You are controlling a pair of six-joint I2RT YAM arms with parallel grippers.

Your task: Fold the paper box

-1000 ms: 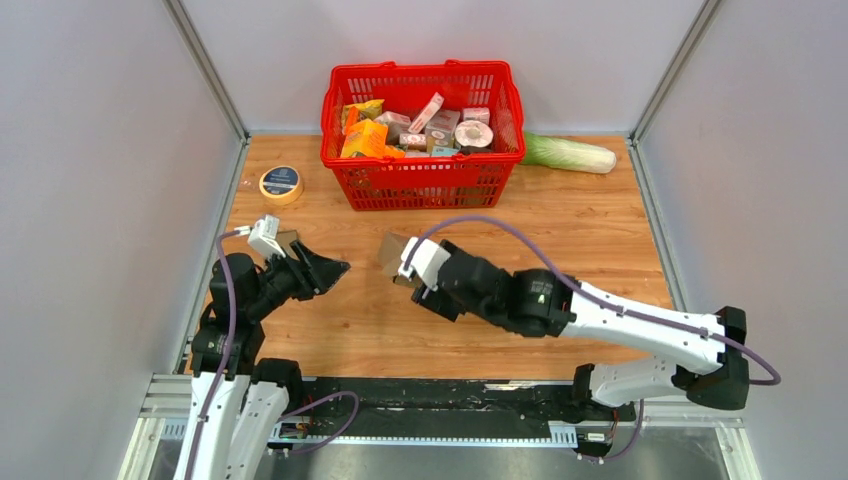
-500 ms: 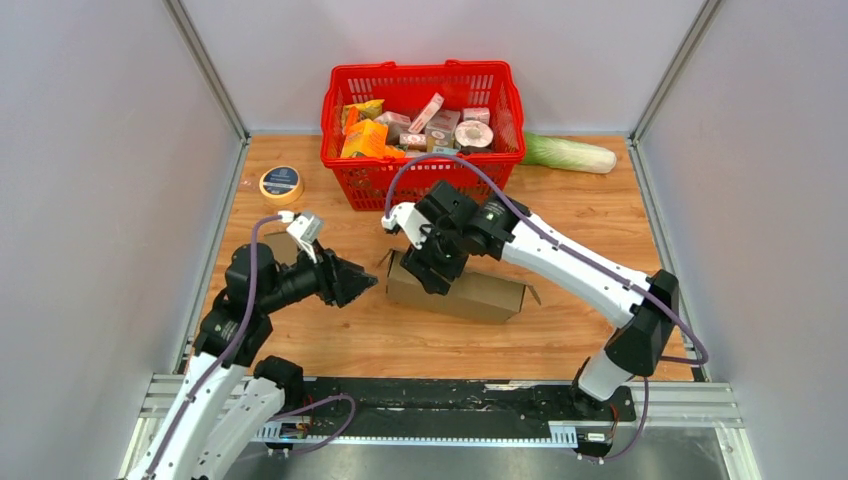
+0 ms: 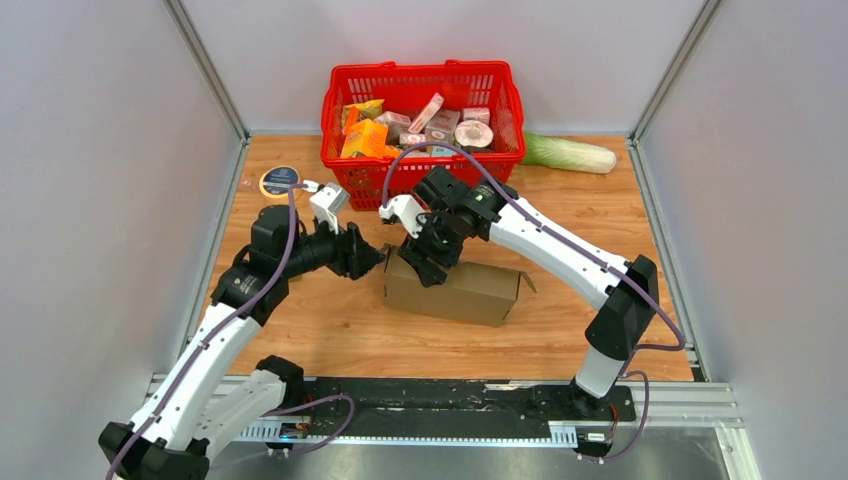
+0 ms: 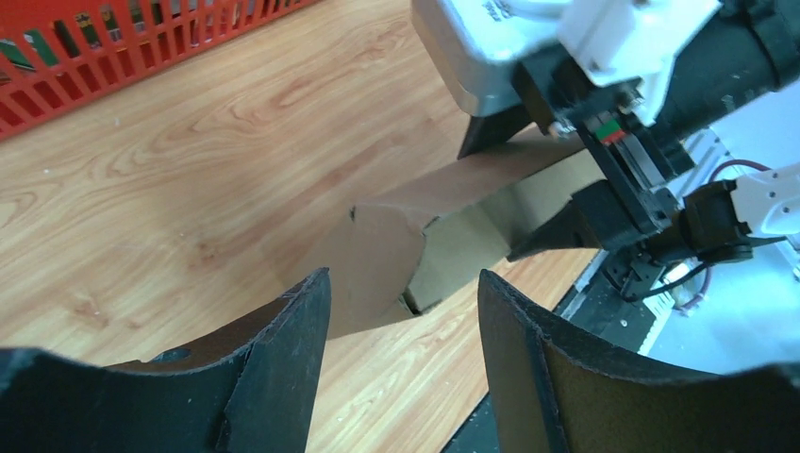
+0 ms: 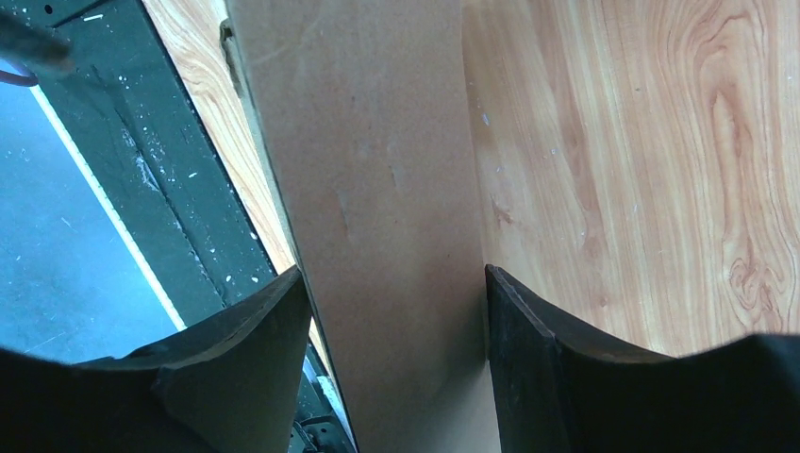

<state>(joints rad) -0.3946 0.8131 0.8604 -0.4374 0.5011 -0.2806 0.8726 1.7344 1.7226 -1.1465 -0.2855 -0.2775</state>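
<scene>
The brown paper box (image 3: 462, 293) is held lengthwise above the wooden table, its left end flaps loose and open. My right gripper (image 3: 426, 262) comes down on the box's left end, one finger on each long side, gripping across its width. In the right wrist view the box (image 5: 377, 142) fills the gap between the fingers of the right gripper (image 5: 391, 272). My left gripper (image 3: 374, 262) is open and empty, just left of the box's open end. In the left wrist view the left gripper (image 4: 404, 276) faces the flaps (image 4: 382, 247), not touching them.
A red basket (image 3: 420, 70) full of packets stands at the back, just behind the grippers. A tape roll (image 3: 281, 183) lies at the back left and a green cabbage (image 3: 570, 153) at the back right. Grey walls close both sides.
My right arm turned and lowered the box a little, and it is now held above mid-table. My left gripper moved right and away from me, up to the box's left end.
</scene>
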